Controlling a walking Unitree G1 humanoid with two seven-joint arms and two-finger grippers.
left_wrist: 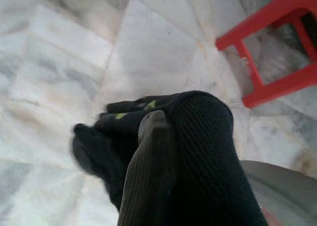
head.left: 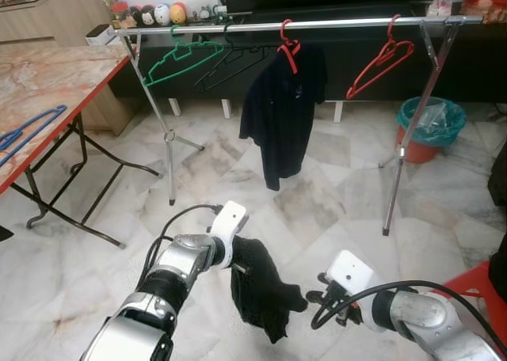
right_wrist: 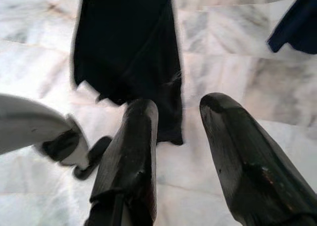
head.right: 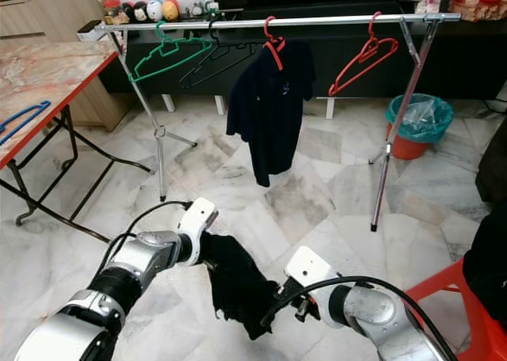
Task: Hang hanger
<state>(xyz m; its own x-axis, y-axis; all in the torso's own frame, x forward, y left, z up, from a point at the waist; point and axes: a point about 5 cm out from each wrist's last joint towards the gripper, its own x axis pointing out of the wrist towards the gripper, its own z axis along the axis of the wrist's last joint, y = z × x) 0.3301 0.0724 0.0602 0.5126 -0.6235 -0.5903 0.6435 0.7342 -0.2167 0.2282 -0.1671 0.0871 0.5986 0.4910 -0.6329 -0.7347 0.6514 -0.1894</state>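
My left gripper (head.left: 237, 267) is shut on a black garment (head.left: 261, 298), which hangs limp from it low over the floor. In the left wrist view the cloth (left_wrist: 203, 151) is draped over one finger (left_wrist: 151, 156). My right gripper (head.left: 316, 302) stands open just right of the garment's lower edge, with nothing between its fingers (right_wrist: 133, 137). Ahead stands a metal clothes rail (head.left: 317, 24) carrying a green hanger (head.left: 178, 60), a black hanger (head.left: 230, 64), a red hanger with a black shirt (head.left: 281, 112) and an empty red hanger (head.left: 380, 64). A blue hanger (head.left: 28, 131) lies on the table.
A marble-topped folding table (head.left: 47, 84) stands at the left. A red bin with a teal bag (head.left: 428, 127) sits behind the rail's right leg. A red stool (head.left: 479, 290) is at my right. The marble floor (head.left: 317, 203) lies between me and the rail.
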